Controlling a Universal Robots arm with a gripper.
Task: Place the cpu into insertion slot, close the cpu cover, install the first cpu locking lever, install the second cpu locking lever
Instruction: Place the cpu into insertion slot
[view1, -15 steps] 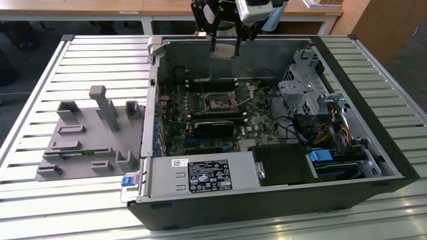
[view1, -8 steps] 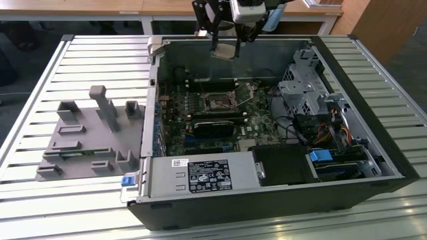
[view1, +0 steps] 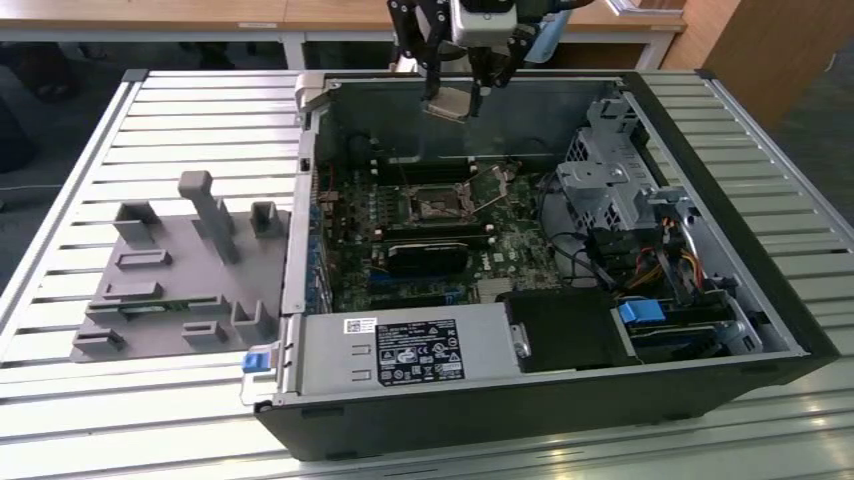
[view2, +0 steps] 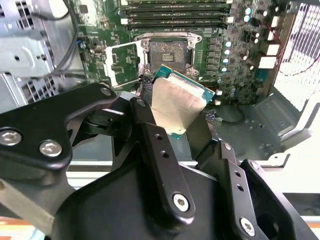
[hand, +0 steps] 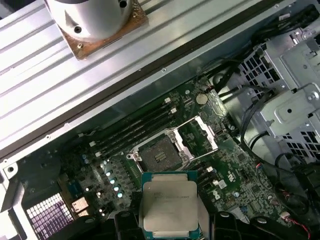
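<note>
**Exterior view and both wrist views: cpu held over the open socket**

Exterior view: you see the gripper hanging over the far side of the open computer case, which lies on the slatted desk. Its fingers are closed on the cpu, which hangs tilted, high over the circuit board and well apart from it. The insertion slot lies below on the board, nearer the camera than the chip. A grey fixture tray rests on the desk at the exterior view's left, beside the case.

Second wrist view: the two black fingers pinch the cpu by opposite edges, its dull silver top facing you and a green rim showing around it. Beyond it you see the insertion slot, dark-centred and uncovered. The cpu cover is swung open to one side of the slot.

First wrist view: the cpu sits between you and the insertion slot, apart from it. The cpu cover stands raised off the slot, hinged along one edge.
</note>
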